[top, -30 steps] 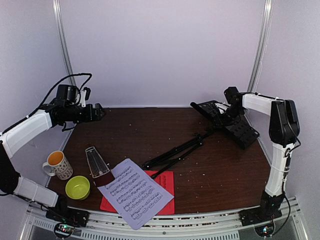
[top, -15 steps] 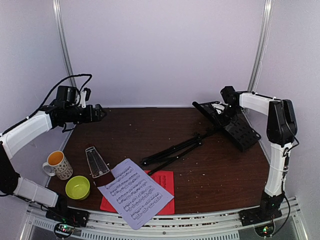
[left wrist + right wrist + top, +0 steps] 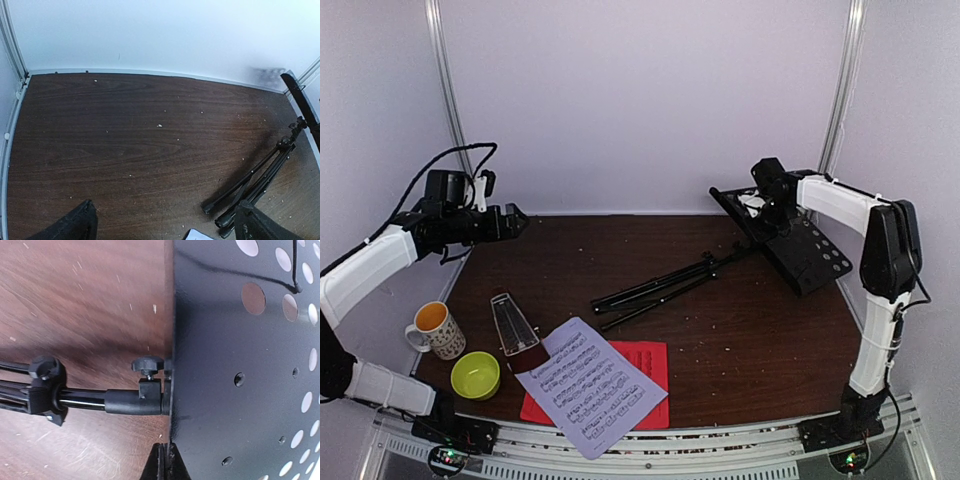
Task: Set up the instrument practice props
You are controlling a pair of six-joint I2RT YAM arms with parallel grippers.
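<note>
The black music stand lies folded on the table, its perforated desk point(image 3: 807, 250) tilted up at the far right and its legs point(image 3: 655, 290) stretched toward the middle. My right gripper point(image 3: 766, 203) is shut on the desk's edge point(image 3: 172, 440), just beside the pole's joint and knob point(image 3: 147, 364). The white music sheet point(image 3: 590, 385) rests across the red sheet point(image 3: 655, 362) at the front. To their left stands the dark-red metronome point(image 3: 513, 325). High at the far left, my left gripper point(image 3: 165, 231) hangs open and empty, with the stand's feet point(image 3: 235, 197) to its right.
A patterned mug point(image 3: 436, 329) with an orange inside and a lime-green bowl point(image 3: 475, 375) sit at the front left. White walls enclose the table on three sides, and a metal rail point(image 3: 650, 450) runs along the near edge.
My right gripper has shut on the desk's edge and raised it toward the far wall. The stand's legs swung up-table with it. The left arm has barely moved.
</note>
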